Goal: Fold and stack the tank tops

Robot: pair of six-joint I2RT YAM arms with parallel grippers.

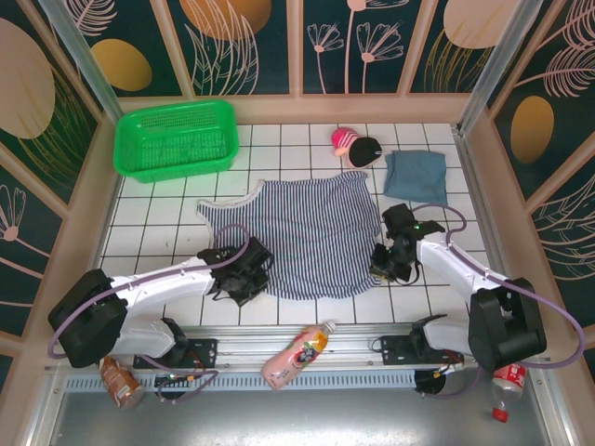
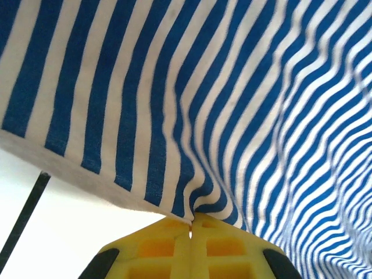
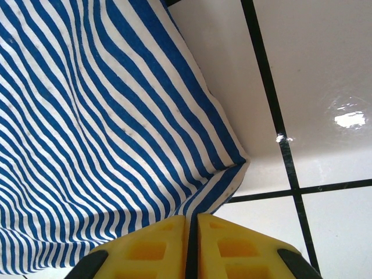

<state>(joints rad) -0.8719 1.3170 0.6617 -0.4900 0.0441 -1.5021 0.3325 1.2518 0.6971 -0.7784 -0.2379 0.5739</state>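
Striped top (image 1: 311,237) lies flat — left gripper (image 2: 190,231) clamps a near corner, right gripper is part open at the other. Best lifted evenly, kept taut, then folded away.

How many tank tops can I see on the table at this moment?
2. The striped tank top lies spread in the middle of the table. The blue-grey tank top lies folded at the far right, beside the toy. No sign of a hidden third.
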